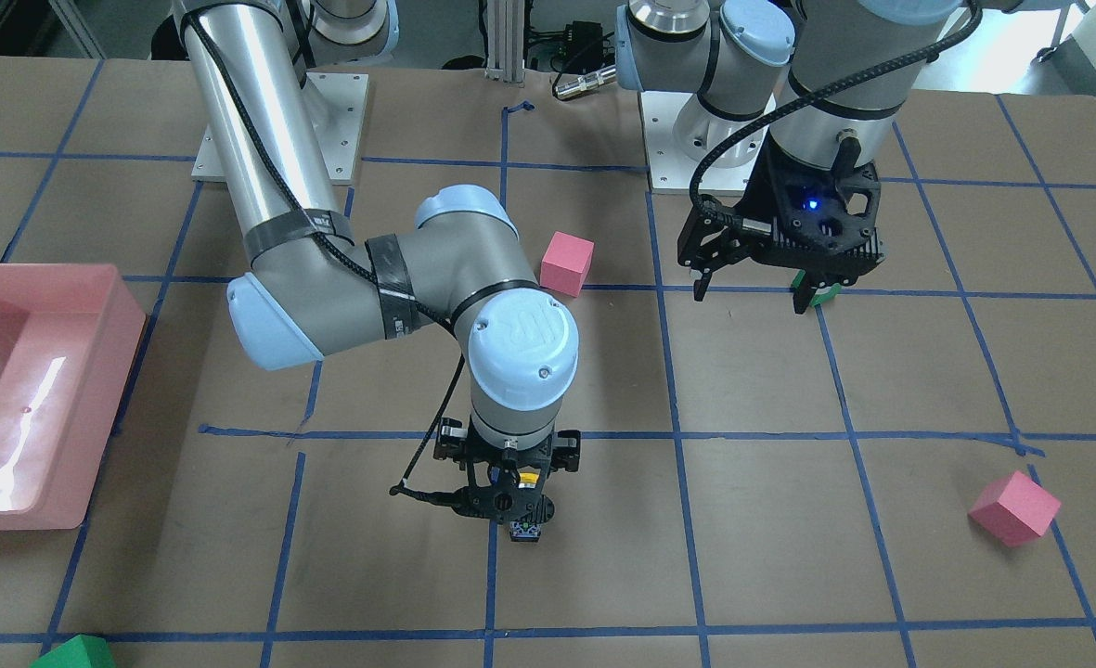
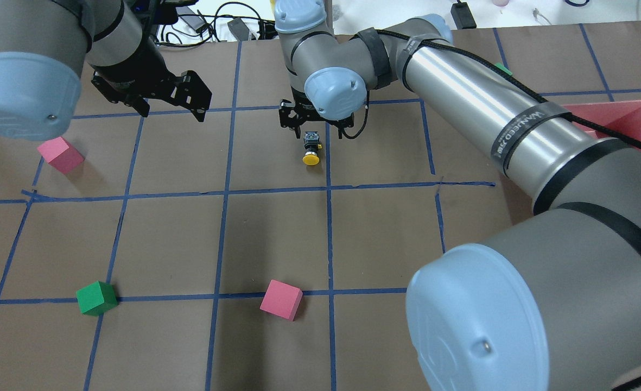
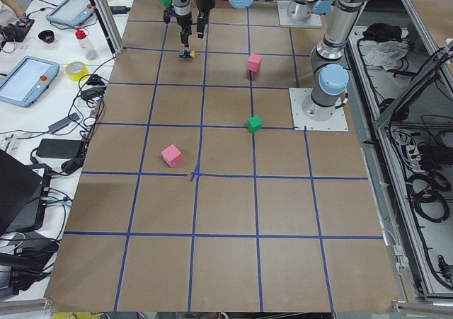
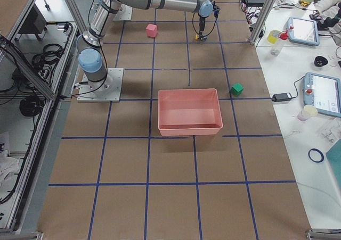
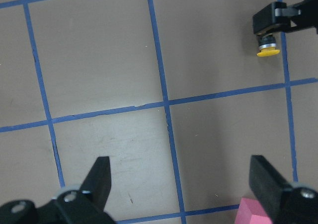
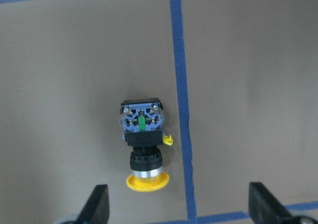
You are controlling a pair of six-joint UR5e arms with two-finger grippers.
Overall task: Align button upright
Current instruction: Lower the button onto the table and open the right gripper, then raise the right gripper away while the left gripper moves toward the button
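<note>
The button [image 2: 311, 149] lies on its side on the brown table, its yellow cap toward the robot and its blue-grey base end away. It also shows in the right wrist view [image 6: 143, 144], the left wrist view [image 5: 268, 44] and the front view [image 1: 524, 532]. My right gripper [image 2: 312, 124] hangs open just above it, with a finger [image 6: 97, 206] to either side below the cap and nothing held. My left gripper [image 2: 172, 108] is open and empty, well to the left of the button and above the table [image 1: 752, 297].
Two pink cubes [image 2: 59, 155] [image 2: 281, 299] and a green cube [image 2: 96, 297] lie on the table. A second green cube [image 1: 74, 654] sits near the far edge. A pink bin [image 1: 37, 390] stands on the right arm's side. Blue tape lines grid the table.
</note>
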